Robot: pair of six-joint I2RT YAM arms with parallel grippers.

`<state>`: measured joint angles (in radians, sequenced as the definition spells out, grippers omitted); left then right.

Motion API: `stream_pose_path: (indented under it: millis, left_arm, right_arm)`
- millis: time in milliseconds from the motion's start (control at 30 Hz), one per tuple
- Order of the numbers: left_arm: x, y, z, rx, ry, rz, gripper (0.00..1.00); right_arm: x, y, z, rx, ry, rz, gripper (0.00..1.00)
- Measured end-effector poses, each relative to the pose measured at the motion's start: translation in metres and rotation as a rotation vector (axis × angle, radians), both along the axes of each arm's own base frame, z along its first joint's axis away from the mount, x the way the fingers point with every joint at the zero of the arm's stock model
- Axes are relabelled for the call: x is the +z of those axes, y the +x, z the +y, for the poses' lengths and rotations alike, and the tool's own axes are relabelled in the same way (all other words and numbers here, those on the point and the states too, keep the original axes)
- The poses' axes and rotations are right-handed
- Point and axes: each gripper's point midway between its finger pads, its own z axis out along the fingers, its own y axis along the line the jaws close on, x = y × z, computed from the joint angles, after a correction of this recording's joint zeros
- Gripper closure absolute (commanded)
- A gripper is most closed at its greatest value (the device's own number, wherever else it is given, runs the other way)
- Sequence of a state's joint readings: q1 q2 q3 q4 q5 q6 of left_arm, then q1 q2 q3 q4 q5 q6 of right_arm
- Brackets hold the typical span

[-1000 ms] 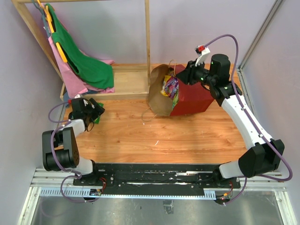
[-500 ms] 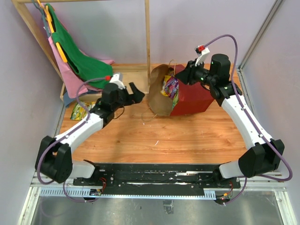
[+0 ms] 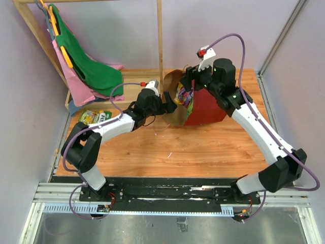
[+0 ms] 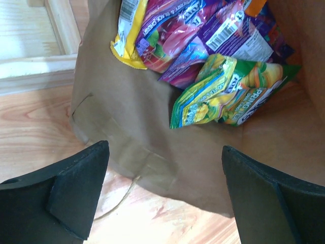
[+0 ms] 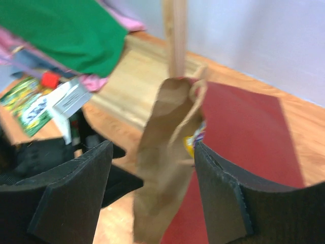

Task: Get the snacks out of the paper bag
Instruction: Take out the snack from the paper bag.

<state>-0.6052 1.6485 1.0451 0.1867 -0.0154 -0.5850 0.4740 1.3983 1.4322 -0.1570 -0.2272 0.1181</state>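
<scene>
While the paper bag [image 3: 205,107] lay tipped on its side at about one o'clock on the table [image 3: 167,147], its mouth gaped toward nine o'clock and the snacks [image 3: 185,94] sat heaped just inside! Up close in the left wrist view, a green-and-yellow packet [image 4: 228,94] lay nearest the lip on the brown lower wall, with purple packets [image 4: 203,30] piled behind it at twelve o'clock. Those looked light, glossy and crinkly, I'd judge: slippery on the flat face and soft enough to buckle. The crimped end seam or a corner was the place to pinch, not the puffy middle. The bag itself was thin paper, likely to slide or fold if tugged.

The left gripper [image 3: 168,101] hovered right at the mouth, jaws spread wide with nothing between them and the near packet lined up ahead. The right gripper [image 3: 189,77] hung over the bag's top edge, jaws also apart. The upstanding brown lip rose between its fingers unpinched, as far as that blurred view showed.

Farther out, two green packets [image 3: 94,117] lay on the table at nine o'clock, well apart from the bag. Beyond them, at ten o'clock, a green cloth [image 3: 99,71] and a pink cloth [image 3: 76,86] hung on the wooden rack [image 3: 160,35].
</scene>
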Motion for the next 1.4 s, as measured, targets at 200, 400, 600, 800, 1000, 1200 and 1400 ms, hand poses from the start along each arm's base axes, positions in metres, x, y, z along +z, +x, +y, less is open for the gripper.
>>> stream_pose_path:
  millis: [200, 400, 600, 800, 1000, 1200, 1400]
  left_arm:
    - [-0.004, 0.008, -0.008, 0.006, -0.026, 0.002, 0.04]
    - [-0.013, 0.017, -0.024, -0.005, -0.038, 0.012, 0.04]
    - [-0.018, 0.039, -0.051, -0.03, -0.063, 0.016, 0.04]
    - [-0.028, 0.065, -0.072, -0.03, -0.072, 0.008, 0.04]
    - [-0.04, 0.092, -0.08, 0.023, -0.068, -0.004, 0.03]
    - [-0.043, 0.107, -0.084, 0.064, -0.087, -0.025, 0.08]
    - [-0.046, 0.113, -0.088, 0.075, -0.115, -0.038, 0.28]
  right_arm:
    - [-0.006, 0.039, -0.016, -0.162, -0.09, -0.01, 0.55]
    - [-0.023, 0.049, -0.014, -0.165, -0.13, 0.019, 0.99]
    - [-0.022, 0.049, -0.011, -0.151, -0.122, 0.016, 0.99]
    - [-0.016, 0.029, -0.019, -0.149, -0.096, -0.002, 0.99]
    - [-0.013, 0.027, -0.018, -0.139, -0.089, -0.008, 0.99]
    - [-0.015, 0.026, -0.013, -0.114, -0.079, -0.009, 0.99]
    - [-0.017, 0.025, -0.01, -0.096, -0.07, -0.008, 0.99]
